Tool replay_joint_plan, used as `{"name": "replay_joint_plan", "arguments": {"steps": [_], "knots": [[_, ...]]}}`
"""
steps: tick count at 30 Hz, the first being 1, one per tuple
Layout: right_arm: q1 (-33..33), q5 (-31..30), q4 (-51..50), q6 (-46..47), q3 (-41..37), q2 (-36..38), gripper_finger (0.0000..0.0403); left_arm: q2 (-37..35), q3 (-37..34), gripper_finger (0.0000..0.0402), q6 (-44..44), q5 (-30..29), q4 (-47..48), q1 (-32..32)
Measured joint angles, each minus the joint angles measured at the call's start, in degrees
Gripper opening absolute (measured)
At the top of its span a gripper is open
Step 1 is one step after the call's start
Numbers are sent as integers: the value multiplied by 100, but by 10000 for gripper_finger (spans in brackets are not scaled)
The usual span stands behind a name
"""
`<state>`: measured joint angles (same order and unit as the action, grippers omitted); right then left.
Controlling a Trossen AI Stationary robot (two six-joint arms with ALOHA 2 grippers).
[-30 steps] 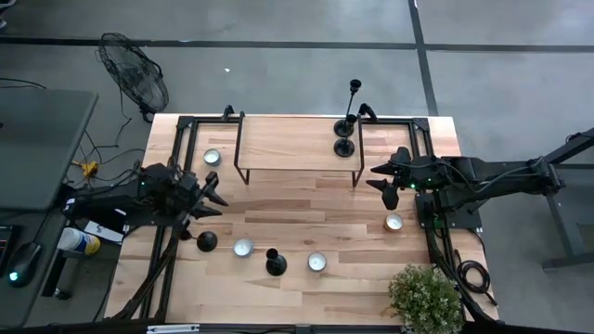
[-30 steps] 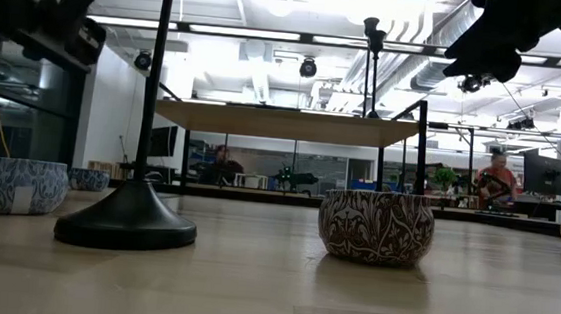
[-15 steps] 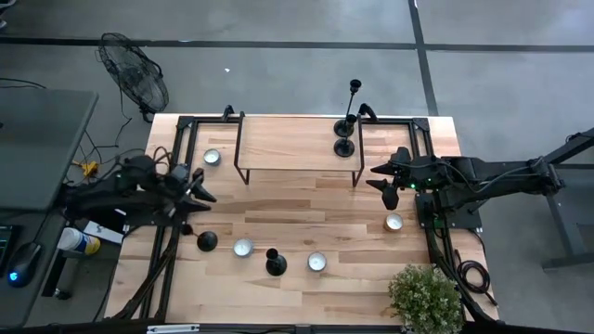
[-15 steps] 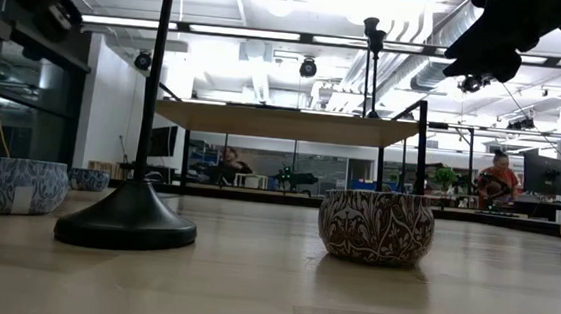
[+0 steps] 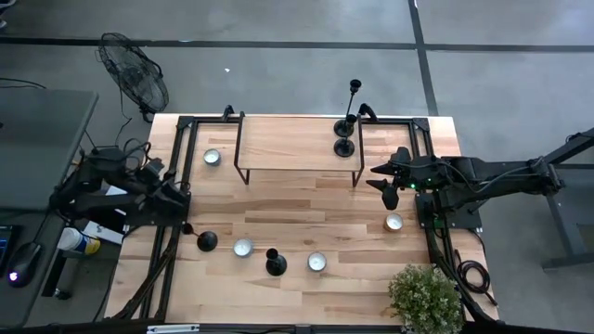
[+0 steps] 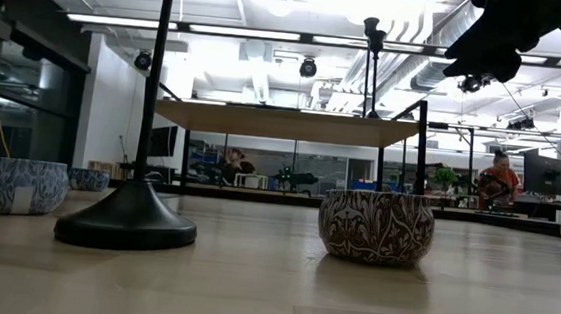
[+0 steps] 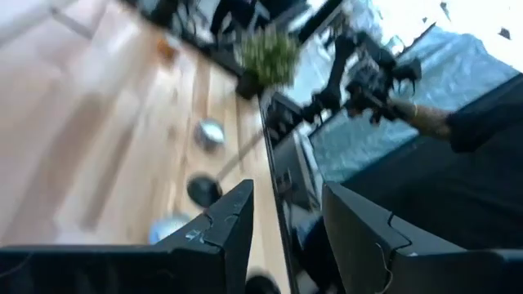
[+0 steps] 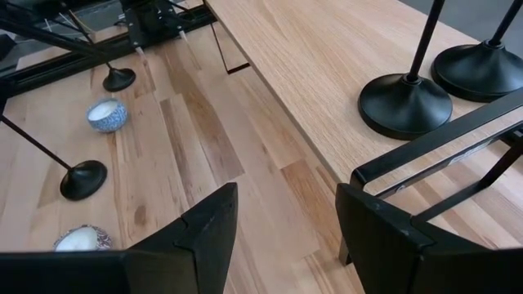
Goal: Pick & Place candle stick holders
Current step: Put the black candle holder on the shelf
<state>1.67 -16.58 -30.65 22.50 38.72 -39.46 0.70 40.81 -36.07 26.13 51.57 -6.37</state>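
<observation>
Leaving two thin black metal candle stick holders (image 5: 206, 241) with round bases waiting at the front of the smooth wood table (image 5: 306, 213), pulling the left gripper (image 7: 286, 196) back past the edge, fingers apart and empty, keeping the right gripper (image 8: 286, 204) half open by the far shelf (image 5: 288, 153) holding two more.

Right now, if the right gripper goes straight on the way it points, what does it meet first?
Probably nothing soon: the open right gripper points left over bare light wooden table, beside the raised wooden shelf; height is unclear.
</observation>
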Motion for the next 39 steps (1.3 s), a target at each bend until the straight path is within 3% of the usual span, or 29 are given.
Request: {"name": "replay_joint_plan", "arguments": {"steps": [9, 13, 19, 29, 39], "knots": [[-1, 68, -37, 7, 0, -153, 200, 10, 7, 218, -324, 585, 629, 2], [0, 190, -33, 8, 0, -316, 200, 44, 9, 231, -317, 815, 1126, 1], [-1, 316, -31, 3, 0, -544, 200, 240, 9, 232, -8, 831, 2061, 2], [0, 330, 1, 2, 0, -595, 200, 695, 7, 231, 1135, 679, 2561, 2], [0, 328, -3, -44, 0, -595, 200, 974, 7, 179, 1463, 852, 2676, 2]]}}
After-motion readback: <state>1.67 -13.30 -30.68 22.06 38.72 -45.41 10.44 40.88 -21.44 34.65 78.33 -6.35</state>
